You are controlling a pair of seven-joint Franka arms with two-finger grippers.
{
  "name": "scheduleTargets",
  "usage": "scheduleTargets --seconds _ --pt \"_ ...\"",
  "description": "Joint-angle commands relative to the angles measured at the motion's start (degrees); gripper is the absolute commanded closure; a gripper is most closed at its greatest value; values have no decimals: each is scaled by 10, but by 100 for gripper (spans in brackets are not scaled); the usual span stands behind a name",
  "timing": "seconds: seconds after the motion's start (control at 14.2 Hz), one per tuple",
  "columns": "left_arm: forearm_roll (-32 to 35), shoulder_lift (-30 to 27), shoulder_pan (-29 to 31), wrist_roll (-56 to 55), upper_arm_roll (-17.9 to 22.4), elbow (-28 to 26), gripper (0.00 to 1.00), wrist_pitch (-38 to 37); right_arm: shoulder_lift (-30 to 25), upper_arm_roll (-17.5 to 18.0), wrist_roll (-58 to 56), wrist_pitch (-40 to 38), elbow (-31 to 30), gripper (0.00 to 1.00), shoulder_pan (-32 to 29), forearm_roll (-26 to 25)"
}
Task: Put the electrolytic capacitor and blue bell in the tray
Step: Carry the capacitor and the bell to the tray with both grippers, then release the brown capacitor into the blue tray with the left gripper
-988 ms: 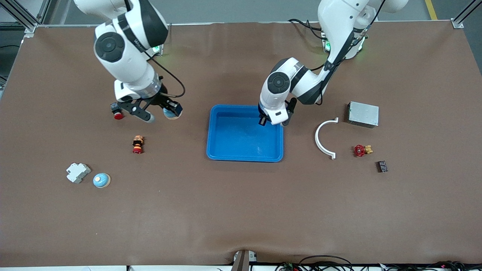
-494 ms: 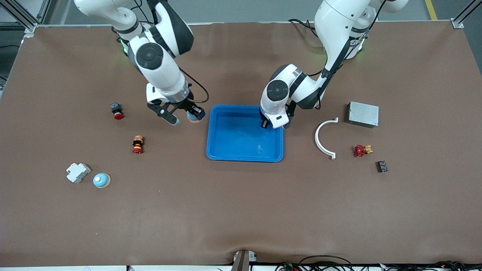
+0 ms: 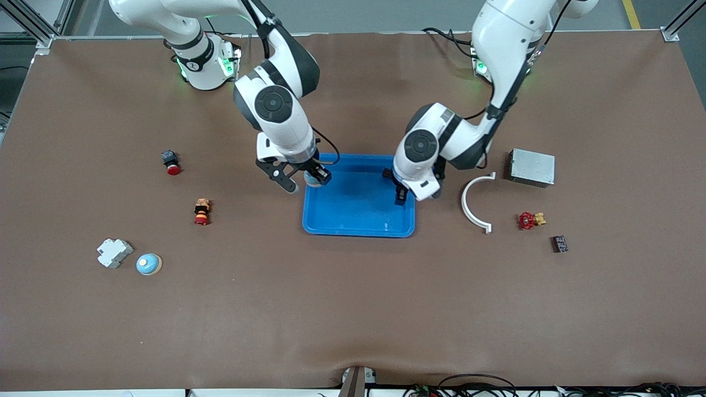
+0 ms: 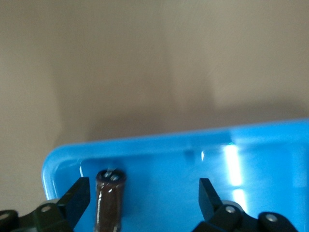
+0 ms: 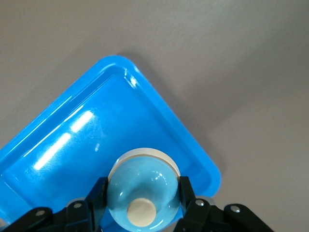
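The bright blue tray (image 3: 358, 229) lies mid-table. My right gripper (image 3: 308, 182) is shut on a light blue bell (image 3: 314, 177) with a cream button and holds it over the tray's edge at the right arm's end. In the right wrist view the bell (image 5: 143, 193) sits between the fingers of the gripper (image 5: 142, 200), above the tray (image 5: 72, 125). My left gripper (image 3: 401, 197) is low over the tray's end toward the left arm. In the left wrist view this gripper (image 4: 142, 200) is open. A dark brown capacitor (image 4: 110, 198) lies in the tray (image 4: 169, 159) close to one finger.
A second blue bell (image 3: 149, 264) and a white block (image 3: 114, 252) lie near the right arm's end. Two red-capped buttons (image 3: 172, 164) (image 3: 202, 212) lie there too. A white curved piece (image 3: 475, 203), grey metal box (image 3: 531, 167), red valve (image 3: 528, 220) and dark chip (image 3: 559, 243) lie toward the left arm's end.
My right arm has carried the bell from over the bare table to the tray's edge. My left gripper has shifted a little toward the front camera over the tray.
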Motion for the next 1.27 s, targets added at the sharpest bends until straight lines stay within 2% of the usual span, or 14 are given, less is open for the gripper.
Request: scheduleTargets --seconds 0.0,0.14,0.35,0.56,0.85,1.2 --pt "45 -19 42 4 -2 86 0 -139 37 -8 40 24 21 100 28 -14" --pt "59 -35 74 75 -2 105 0 -221 56 -10 61 39 21 100 43 -22" --pt "97 -59 123 296 -2 106 0 -272 79 -9 105 52 20 100 53 -60" --pt "138 -64 179 494 -2 106 0 -289 97 -9 122 68 20 100 65 -61" --pt "194 -55 229 600 -3 105 0 -283 114 -9 149 106 21 100 69 -60" --pt "211 -24 277 632 -2 99 0 -218 140 -8 160 122 26 100 71 -59"
